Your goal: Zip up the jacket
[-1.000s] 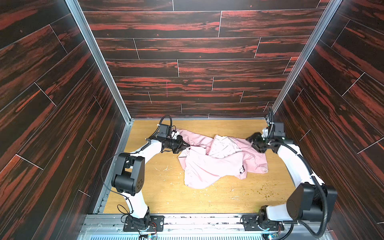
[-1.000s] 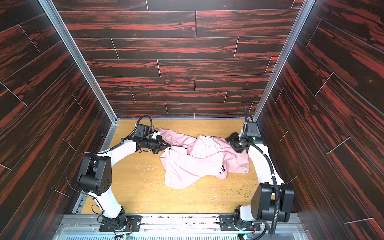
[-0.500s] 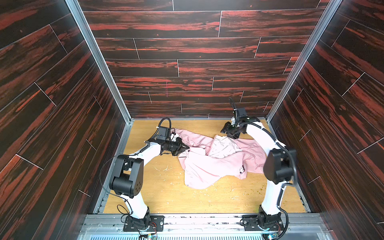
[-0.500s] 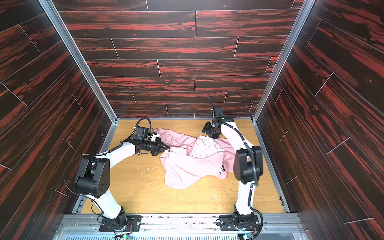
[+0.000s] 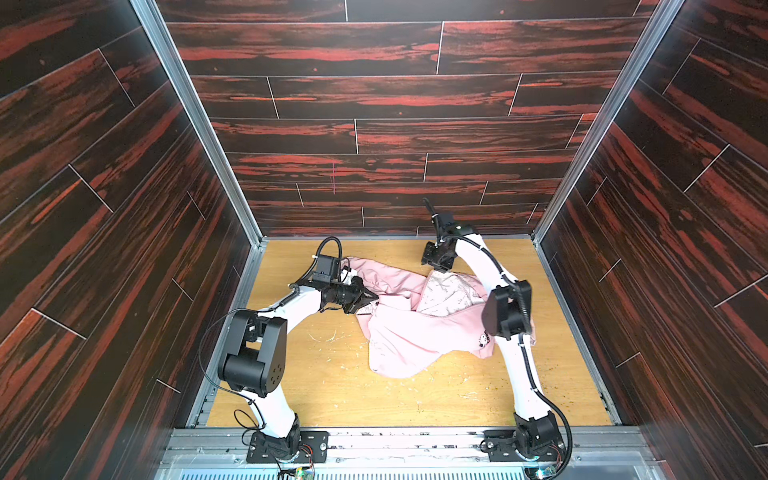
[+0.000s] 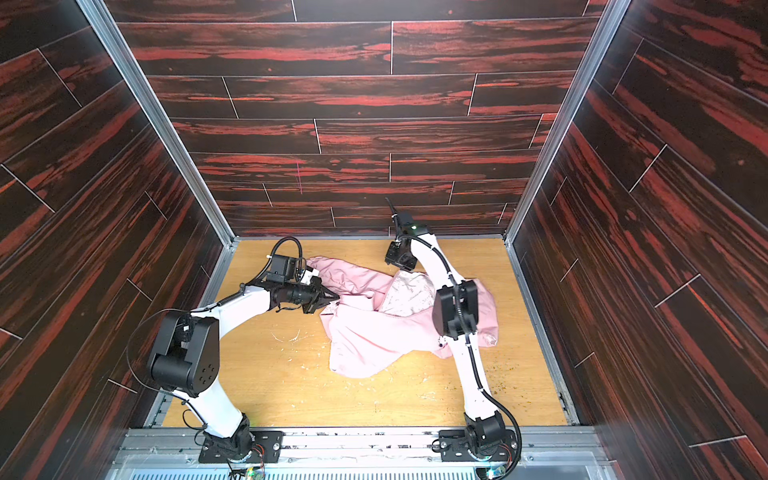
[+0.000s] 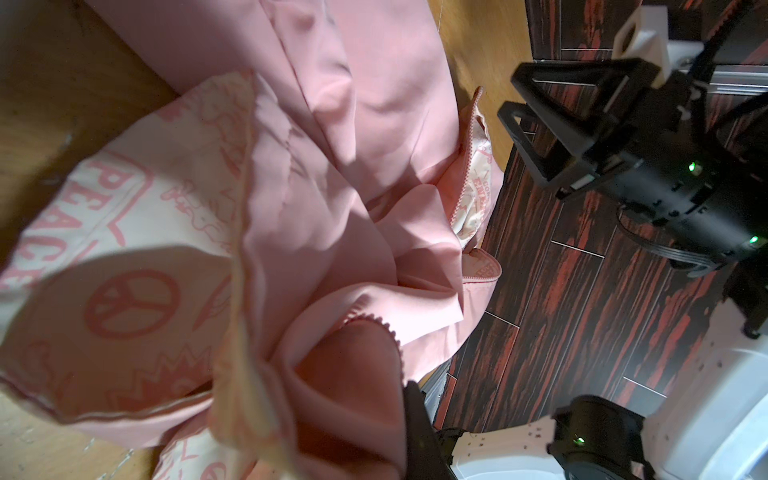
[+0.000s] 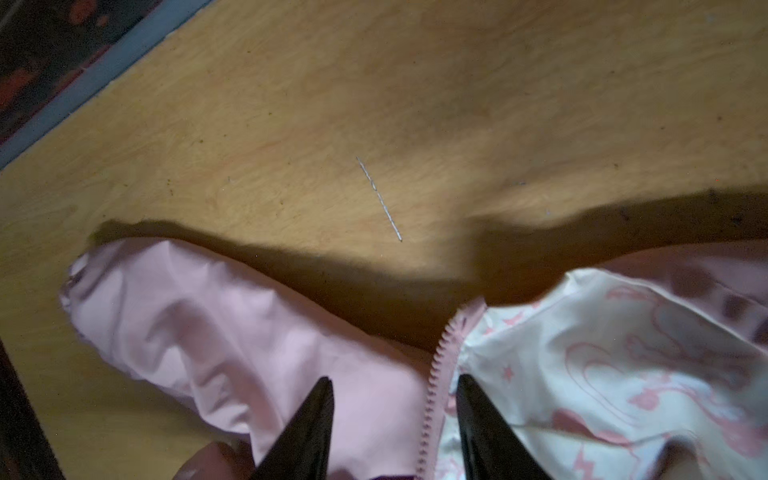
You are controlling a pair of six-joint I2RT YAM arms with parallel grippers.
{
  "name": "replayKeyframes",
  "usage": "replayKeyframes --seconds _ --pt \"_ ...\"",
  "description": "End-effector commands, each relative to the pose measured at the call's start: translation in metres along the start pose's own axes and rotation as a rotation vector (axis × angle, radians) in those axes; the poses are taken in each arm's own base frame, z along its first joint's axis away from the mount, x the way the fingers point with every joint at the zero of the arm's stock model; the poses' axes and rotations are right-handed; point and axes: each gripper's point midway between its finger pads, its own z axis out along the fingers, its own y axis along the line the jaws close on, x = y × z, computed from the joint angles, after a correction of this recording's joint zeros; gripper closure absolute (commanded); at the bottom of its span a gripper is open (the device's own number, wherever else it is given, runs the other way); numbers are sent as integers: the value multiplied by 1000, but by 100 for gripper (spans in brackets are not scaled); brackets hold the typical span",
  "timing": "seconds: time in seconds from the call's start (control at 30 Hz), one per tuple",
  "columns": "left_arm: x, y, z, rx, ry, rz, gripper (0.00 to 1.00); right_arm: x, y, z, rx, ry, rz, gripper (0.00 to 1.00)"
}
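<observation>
A light wooden bench [image 5: 324,399] fills the floor of the cell, marked with white scuffs [image 5: 328,336] near its middle and dark specks [image 5: 552,368] towards one side. Dark red-streaked plank walls [image 5: 374,95] enclose it, joined by metal corner posts [image 5: 199,124]. A thin pale scratch [image 8: 380,199] shows in the right wrist view.

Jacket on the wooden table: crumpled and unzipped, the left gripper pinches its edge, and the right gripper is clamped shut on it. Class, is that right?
No: the right gripper is open, with the zipper teeth of the jacket between its jaws, as the right wrist view shows. The rest stands.
</observation>
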Motion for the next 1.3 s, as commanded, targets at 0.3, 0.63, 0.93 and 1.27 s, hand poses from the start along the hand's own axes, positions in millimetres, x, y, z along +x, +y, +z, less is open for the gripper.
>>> replayKeyframes --seconds 0.3,0.63,0.93,1.27 --pt "8 -7 -5 29 14 28 100 40 -40 35 197 135 -50 53" --pt "10 -7 -6 30 11 29 100 39 -35 36 172 131 -30 79" --pt "13 -5 -9 22 -1 27 100 13 -31 -12 135 26 16 100" --pt "15 -7 -16 24 -11 35 100 -23 -47 -108 40 -146 76 100"
